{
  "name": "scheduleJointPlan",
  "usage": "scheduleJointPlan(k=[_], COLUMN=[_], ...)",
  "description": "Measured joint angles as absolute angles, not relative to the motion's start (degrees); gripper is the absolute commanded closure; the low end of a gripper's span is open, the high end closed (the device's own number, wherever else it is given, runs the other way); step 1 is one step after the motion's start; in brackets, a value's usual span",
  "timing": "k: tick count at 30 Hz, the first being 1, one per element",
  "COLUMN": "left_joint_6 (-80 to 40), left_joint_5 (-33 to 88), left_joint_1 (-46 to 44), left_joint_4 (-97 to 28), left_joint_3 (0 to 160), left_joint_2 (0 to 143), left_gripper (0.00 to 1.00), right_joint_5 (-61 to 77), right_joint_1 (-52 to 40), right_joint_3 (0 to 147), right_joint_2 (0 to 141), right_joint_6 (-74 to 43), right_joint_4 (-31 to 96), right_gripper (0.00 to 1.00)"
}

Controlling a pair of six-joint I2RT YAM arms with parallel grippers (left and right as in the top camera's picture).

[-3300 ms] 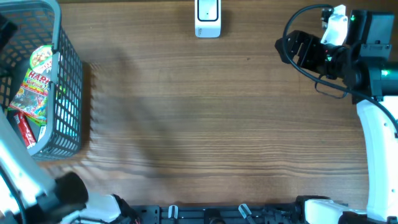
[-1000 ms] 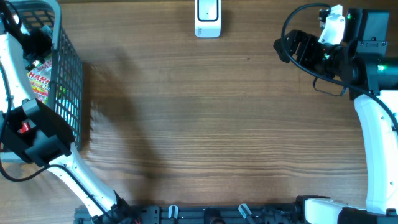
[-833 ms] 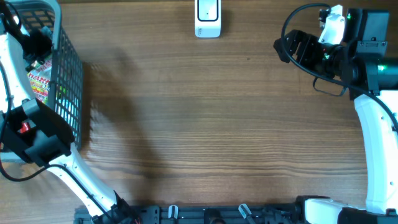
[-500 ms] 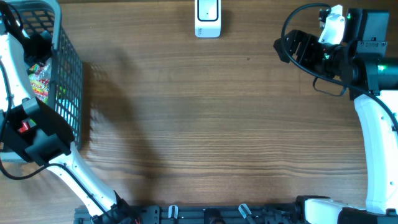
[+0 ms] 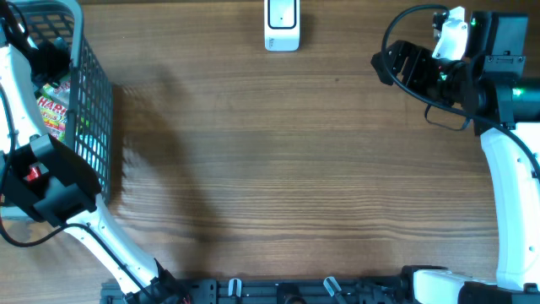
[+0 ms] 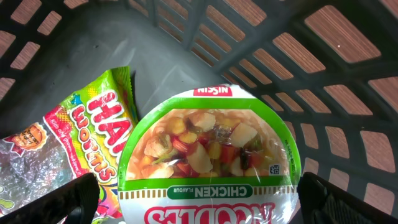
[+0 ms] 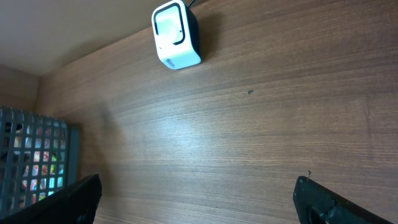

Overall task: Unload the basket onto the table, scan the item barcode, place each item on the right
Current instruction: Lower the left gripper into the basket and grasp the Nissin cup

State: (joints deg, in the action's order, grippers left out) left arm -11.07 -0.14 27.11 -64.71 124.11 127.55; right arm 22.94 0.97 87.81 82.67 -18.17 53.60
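Down in the basket (image 6: 249,37), we find the noodle cup (image 6: 208,162) lying lid-up directly under our left hand (image 6: 199,205). Its fingers stand wide apart on either side of the cup, gripping nothing. Three seconds back that arm was outside the basket; now it reaches in from above. A candy bag (image 6: 62,143) lies against the cup, and the basket walls crowd close. Our right hand (image 7: 199,202), also wide open and empty, hovers over the desk (image 5: 295,169), apart from the scanner (image 5: 282,24).

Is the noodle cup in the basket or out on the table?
In the basket. The left wrist view shows the noodle cup resting on its grey floor next to the candy bag, mesh walls around.
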Motion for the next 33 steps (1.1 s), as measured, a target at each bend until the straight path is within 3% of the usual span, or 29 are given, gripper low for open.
scheduleJointPlan(k=[33], left_joint_6=[-11.7], left_joint_5=[2.0], left_joint_1=[26.7], left_joint_4=[-65.9], left_joint_3=[123.9], left_joint_2=[129.4], left_gripper=[0.0], right_joint_5=[22.9], right_joint_1=[1.0], right_joint_3=[87.8], right_joint_2=[82.7], right_joint_6=[-18.2], right_joint_4=[53.6], right_gripper=[0.0])
